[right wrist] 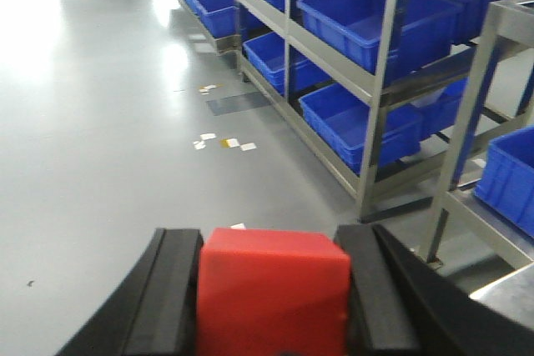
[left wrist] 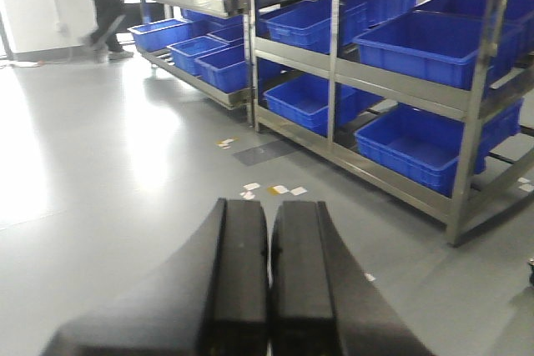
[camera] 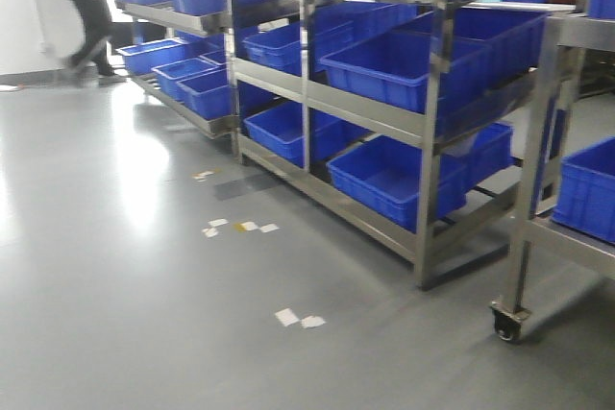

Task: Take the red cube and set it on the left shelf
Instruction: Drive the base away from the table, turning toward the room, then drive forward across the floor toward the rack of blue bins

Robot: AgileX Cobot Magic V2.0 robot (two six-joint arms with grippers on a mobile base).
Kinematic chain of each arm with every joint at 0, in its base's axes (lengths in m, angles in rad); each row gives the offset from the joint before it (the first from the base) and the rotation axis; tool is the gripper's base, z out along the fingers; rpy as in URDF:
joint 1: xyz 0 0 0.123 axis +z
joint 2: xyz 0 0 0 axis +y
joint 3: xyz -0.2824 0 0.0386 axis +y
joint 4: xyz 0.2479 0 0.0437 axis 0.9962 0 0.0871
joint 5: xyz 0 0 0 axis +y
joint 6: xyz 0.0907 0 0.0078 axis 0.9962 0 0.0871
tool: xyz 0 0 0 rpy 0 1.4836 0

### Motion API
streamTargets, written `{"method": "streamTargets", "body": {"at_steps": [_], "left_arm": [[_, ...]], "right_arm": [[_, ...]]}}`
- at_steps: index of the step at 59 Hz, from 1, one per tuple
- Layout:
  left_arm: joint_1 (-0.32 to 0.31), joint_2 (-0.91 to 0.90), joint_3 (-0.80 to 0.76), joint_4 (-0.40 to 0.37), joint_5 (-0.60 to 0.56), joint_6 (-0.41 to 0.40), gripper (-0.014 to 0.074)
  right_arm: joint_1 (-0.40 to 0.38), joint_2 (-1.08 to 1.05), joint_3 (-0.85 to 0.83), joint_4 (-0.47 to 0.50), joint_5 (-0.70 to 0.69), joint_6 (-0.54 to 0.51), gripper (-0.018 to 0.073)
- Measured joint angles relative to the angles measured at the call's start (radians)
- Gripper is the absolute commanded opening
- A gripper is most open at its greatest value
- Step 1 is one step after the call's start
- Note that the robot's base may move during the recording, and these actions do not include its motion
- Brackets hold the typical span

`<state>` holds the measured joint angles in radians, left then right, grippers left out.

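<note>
The red cube (right wrist: 271, 289) is clamped between the black fingers of my right gripper (right wrist: 271, 243), held up above the grey floor. My left gripper (left wrist: 269, 206) is shut and empty, its two black fingers pressed together, also above the floor. Steel shelf racks (camera: 428, 122) with blue bins (camera: 404, 64) stand ahead and to the right in all views; the leftmost rack (camera: 183, 16) is far back. Neither gripper shows in the front view.
A person (camera: 82, 7) walks at the far left by the back rack. A wheeled steel rack (camera: 533, 228) with a caster (camera: 506, 322) stands at the right, also in the right wrist view (right wrist: 467, 122). White and yellow tape scraps (camera: 240, 228) lie on the grey floor.
</note>
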<state>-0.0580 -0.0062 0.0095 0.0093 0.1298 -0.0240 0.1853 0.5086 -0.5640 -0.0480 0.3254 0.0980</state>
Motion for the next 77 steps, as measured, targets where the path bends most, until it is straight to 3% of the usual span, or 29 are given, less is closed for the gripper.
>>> {"method": "streamTargets", "body": {"at_steps": [77], "left_arm": [[0.000,0.000,0.000,0.000,0.000,0.000,0.0102]], "right_arm": [[0.000,0.000,0.000,0.000,0.000,0.000,0.0056]]}}
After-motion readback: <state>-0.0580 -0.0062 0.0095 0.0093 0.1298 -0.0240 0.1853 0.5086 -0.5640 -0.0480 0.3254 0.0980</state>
